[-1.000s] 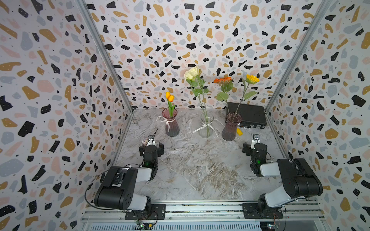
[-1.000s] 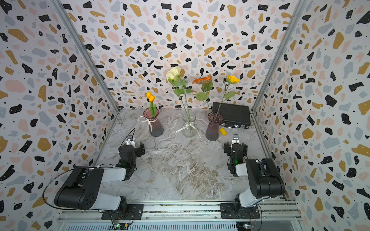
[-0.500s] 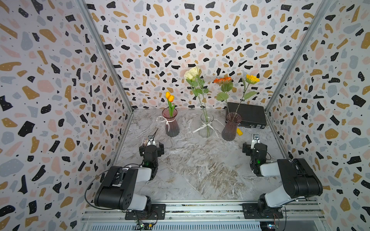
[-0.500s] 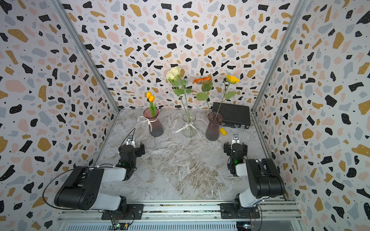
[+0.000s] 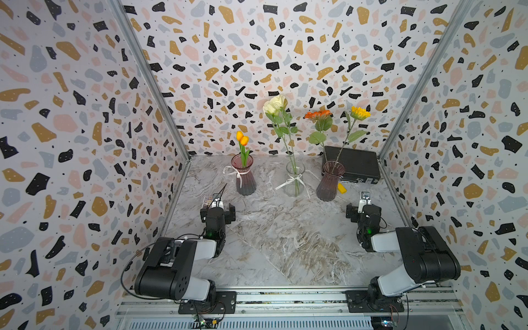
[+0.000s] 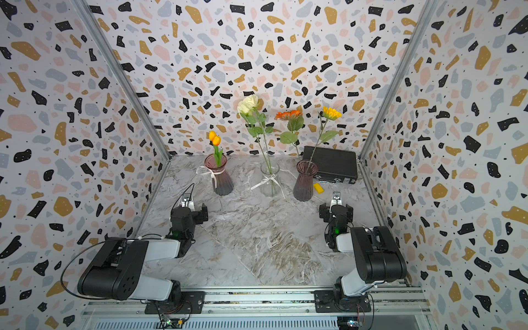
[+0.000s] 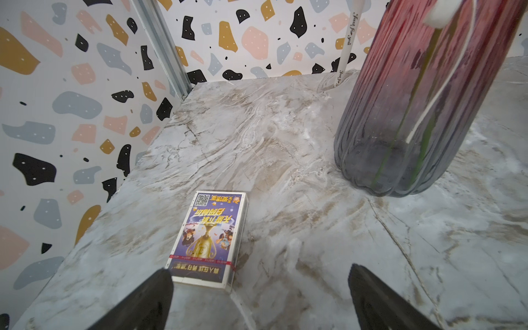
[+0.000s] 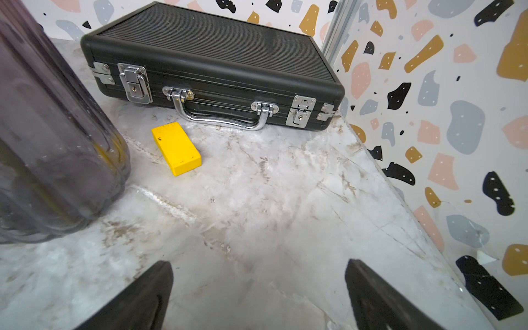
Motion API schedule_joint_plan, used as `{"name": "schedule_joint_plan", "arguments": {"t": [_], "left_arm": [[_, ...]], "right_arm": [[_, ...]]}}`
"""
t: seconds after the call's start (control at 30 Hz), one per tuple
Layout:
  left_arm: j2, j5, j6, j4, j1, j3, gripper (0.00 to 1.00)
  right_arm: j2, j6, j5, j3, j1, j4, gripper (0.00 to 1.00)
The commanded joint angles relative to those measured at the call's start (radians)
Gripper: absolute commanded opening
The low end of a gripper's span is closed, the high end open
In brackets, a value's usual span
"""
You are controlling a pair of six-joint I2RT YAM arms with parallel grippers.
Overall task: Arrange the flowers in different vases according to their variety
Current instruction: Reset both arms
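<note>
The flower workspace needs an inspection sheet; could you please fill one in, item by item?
Surface: marbled tabletop; no spills seen.
Job's things: pink vase holds two tulips; clear vase holds two roses; purple vase holds an orange daisy and a yellow daisy. All three vases stand upright.
Clutter: black case at the back; yellow block beside the purple vase; card box near the left gripper.
Grippers: left gripper open, empty; right gripper open, empty.
Cables: one black cable loops by the left arm's base.
Surroundings: speckled walls on three sides; metal rail in front.
</note>
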State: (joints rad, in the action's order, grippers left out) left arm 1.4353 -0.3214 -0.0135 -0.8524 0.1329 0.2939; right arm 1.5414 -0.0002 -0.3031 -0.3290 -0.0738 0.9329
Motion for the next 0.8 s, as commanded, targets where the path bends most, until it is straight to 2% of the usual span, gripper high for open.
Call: {"name": "schedule_joint_plan", "arguments": {"t": [0.0, 0.77], "left_arm": [[-0.004, 0.012, 0.008, -0.019, 0.0, 0.015, 1.0], [-0.006, 0.013, 0.009, -0.013, 0.001, 0.016, 1.0]], "right_arm": [[-0.024, 0.007, -0.002, -0.005, -0.001, -0.008, 1.0], [-0.024, 0.007, -0.002, -0.005, 0.0, -0.008, 1.0]]}}
